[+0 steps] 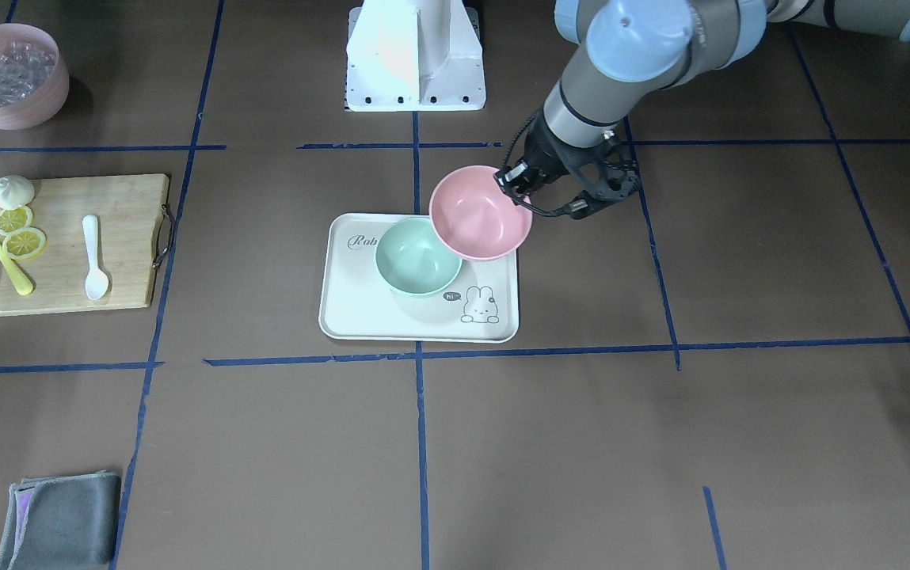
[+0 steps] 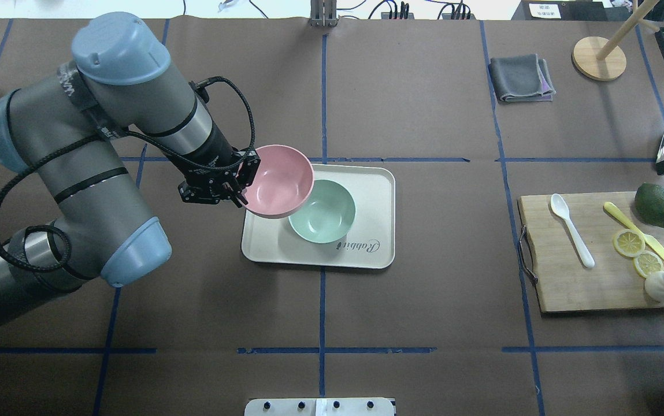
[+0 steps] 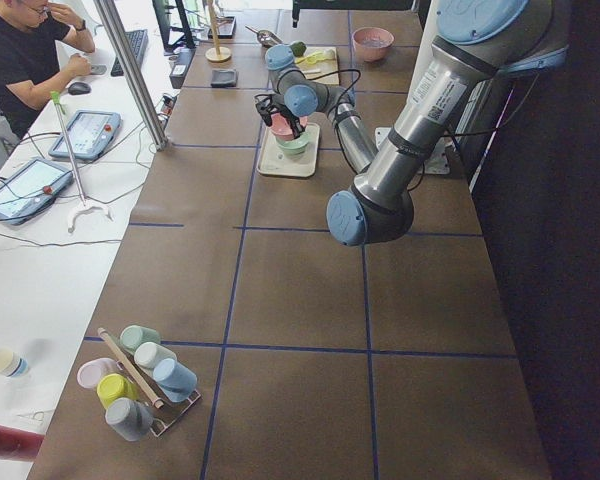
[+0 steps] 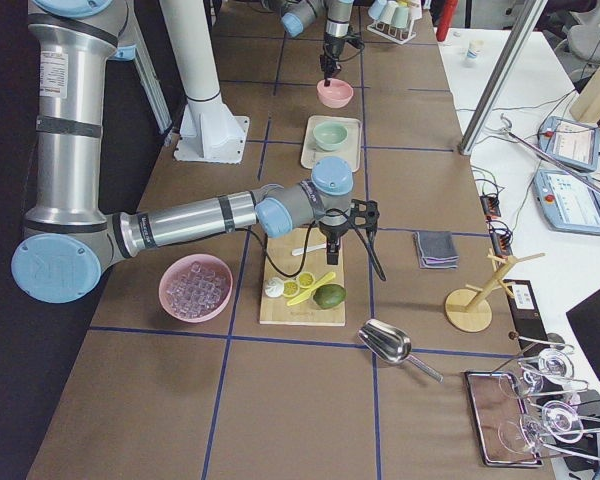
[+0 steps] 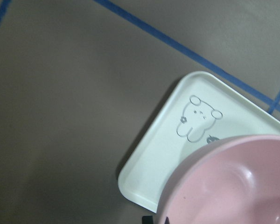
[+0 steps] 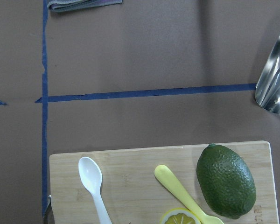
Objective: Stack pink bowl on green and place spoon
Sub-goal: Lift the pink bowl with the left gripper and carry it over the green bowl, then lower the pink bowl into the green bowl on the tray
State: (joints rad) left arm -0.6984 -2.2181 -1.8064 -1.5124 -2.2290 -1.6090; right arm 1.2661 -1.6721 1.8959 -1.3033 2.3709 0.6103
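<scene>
My left gripper (image 1: pixel 512 180) is shut on the rim of the pink bowl (image 1: pixel 478 214), holding it in the air over the left part of the cream tray (image 2: pixel 378 254). The pink bowl (image 2: pixel 278 180) overlaps the edge of the green bowl (image 2: pixel 323 211), which stands upright on the tray. In the left wrist view the pink bowl (image 5: pixel 233 182) fills the lower right. The white spoon (image 2: pixel 571 229) lies on the wooden cutting board (image 2: pixel 574 289). The right gripper (image 4: pixel 332 252) hangs above that board and the spoon (image 6: pixel 94 184). It is open.
On the board lie a dark green avocado (image 2: pixel 657 204), a yellow knife (image 2: pixel 638 234), lemon slices and a white garlic bulb. A metal scoop (image 6: pixel 275 74), a grey cloth (image 2: pixel 519 78), a wooden stand (image 2: pixel 597 58) and a large ice-filled pink bowl (image 1: pixel 7 75) are nearby.
</scene>
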